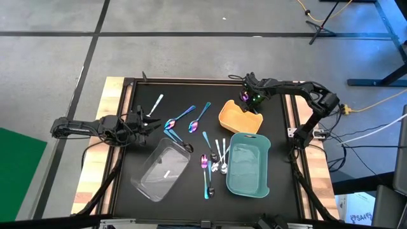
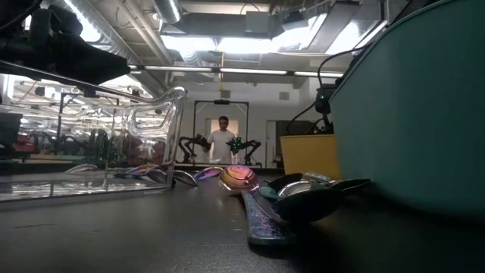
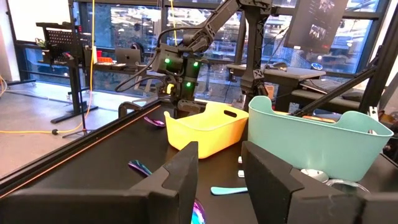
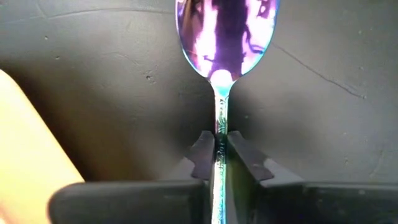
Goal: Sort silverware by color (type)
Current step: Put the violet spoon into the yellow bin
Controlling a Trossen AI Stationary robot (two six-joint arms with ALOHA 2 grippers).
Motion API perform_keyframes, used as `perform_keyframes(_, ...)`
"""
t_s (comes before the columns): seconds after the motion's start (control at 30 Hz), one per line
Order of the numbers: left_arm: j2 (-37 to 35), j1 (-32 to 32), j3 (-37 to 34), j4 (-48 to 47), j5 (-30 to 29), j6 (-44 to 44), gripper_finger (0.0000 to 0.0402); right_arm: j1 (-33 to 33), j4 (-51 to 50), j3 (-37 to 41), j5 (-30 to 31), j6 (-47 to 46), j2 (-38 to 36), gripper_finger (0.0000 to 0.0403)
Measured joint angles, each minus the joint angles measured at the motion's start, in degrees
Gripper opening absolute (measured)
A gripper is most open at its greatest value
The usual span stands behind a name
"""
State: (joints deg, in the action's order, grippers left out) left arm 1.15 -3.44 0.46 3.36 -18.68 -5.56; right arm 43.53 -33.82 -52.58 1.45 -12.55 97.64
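Note:
My right gripper (image 1: 245,99) stands at the far side of the black mat, just beyond the yellow tray (image 1: 240,118), pointing down and shut on an iridescent blue-purple spoon (image 4: 227,31). My left gripper (image 1: 144,121) waits open and level at the mat's left side, with nothing between its fingers (image 3: 217,174). More silverware lies flat on the mat. A pale spoon (image 1: 156,105) and two blue-purple spoons (image 1: 180,117) lie near the left gripper. Several spoons (image 1: 213,159) lie between the clear tray (image 1: 162,168) and the teal tray (image 1: 248,164). My right gripper pinches the spoon's thin handle (image 4: 220,127) between its two fingertips (image 4: 202,155), a little below the bowl. The fingers come from above, pointing down, one on each side of the handle. The purple bowl (image 3: 154,121) lies low at the mat; whether it rests there I cannot tell.
The yellow tray's wall stands right beside my right gripper. The mat's raised black rim (image 1: 191,81) runs just beyond it. In the low view a person (image 2: 222,142) stands far off in the room behind the table.

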Motion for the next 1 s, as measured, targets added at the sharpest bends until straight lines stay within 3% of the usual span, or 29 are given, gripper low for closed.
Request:
perform_keyframes(0.5, 0.0, 0.0, 0.0, 0.0, 0.0, 0.02, 0.0118, 0.0, -0.11, 0.0, 0.05, 0.22, -0.09, 0.0002)
perform_keyframes(1.0, 0.0, 0.0, 0.01, 0.0, 0.0, 0.02, 0.0118, 0.07, -1.04, 0.26, 1.4, 2.59, -5.19, 0.0)
